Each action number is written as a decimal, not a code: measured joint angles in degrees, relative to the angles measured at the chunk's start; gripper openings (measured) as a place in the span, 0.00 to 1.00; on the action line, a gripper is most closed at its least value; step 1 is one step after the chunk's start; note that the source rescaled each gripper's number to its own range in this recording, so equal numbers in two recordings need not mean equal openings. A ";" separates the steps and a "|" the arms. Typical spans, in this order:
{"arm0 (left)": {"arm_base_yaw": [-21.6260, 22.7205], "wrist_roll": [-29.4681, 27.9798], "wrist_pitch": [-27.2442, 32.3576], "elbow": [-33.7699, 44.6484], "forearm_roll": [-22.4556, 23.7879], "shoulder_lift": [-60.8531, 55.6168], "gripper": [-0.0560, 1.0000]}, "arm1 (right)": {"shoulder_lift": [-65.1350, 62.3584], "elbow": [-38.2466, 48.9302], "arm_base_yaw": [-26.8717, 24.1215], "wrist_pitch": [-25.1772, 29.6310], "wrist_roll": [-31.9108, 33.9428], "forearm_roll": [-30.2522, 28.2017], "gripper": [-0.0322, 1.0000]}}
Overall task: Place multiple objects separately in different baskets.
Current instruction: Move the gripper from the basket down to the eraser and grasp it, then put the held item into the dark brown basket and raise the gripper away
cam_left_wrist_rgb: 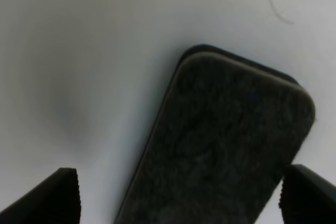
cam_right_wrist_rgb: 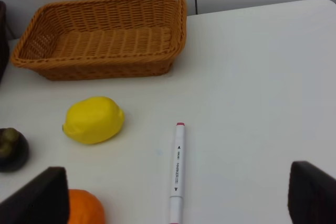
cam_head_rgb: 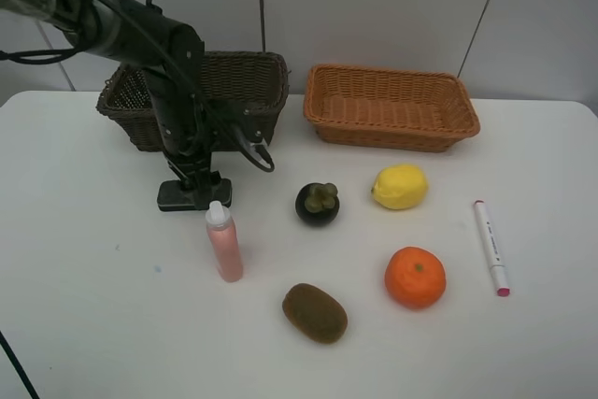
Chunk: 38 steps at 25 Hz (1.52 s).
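My left gripper point(cam_head_rgb: 193, 186) is down over the black eraser block point(cam_head_rgb: 192, 196), just in front of the dark brown basket point(cam_head_rgb: 252, 72). In the left wrist view the left gripper point(cam_left_wrist_rgb: 184, 198) is open, its fingertips point(cam_left_wrist_rgb: 60, 195) on either side of the eraser point(cam_left_wrist_rgb: 226, 140) without touching it. The pink bottle point(cam_head_rgb: 224, 242) stands upright close by. Mangosteen point(cam_head_rgb: 318, 203), lemon point(cam_head_rgb: 400, 186), orange point(cam_head_rgb: 415, 277), kiwi point(cam_head_rgb: 315, 312) and marker point(cam_head_rgb: 491, 247) lie on the table. My right gripper point(cam_right_wrist_rgb: 173, 198) is held open back from the marker point(cam_right_wrist_rgb: 177, 174), in front of the orange-tan basket point(cam_right_wrist_rgb: 100, 40).
Both baskets stand side by side at the back of the white table point(cam_head_rgb: 84, 306), the orange-tan basket point(cam_head_rgb: 391, 107) on the right. The left arm's cables point(cam_head_rgb: 245, 142) hang in front of the dark basket. The right arm is outside the exterior high view.
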 joint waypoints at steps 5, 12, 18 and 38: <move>0.00 0.00 -1.42 0.00 -0.14 1.91 1.00 | 0.00 0.00 0.00 0.00 0.00 0.00 0.98; 0.00 -2.17 -0.52 -0.34 -0.21 2.42 0.94 | 0.00 0.00 0.00 -0.05 0.00 0.00 0.98; -0.06 -4.29 0.52 -0.38 -0.68 2.53 0.58 | 0.00 0.00 0.00 -0.05 0.00 0.00 0.98; 2.15 -9.71 -5.25 -17.85 -18.10 -9.21 0.58 | 0.00 0.00 0.00 -0.05 0.00 0.00 0.98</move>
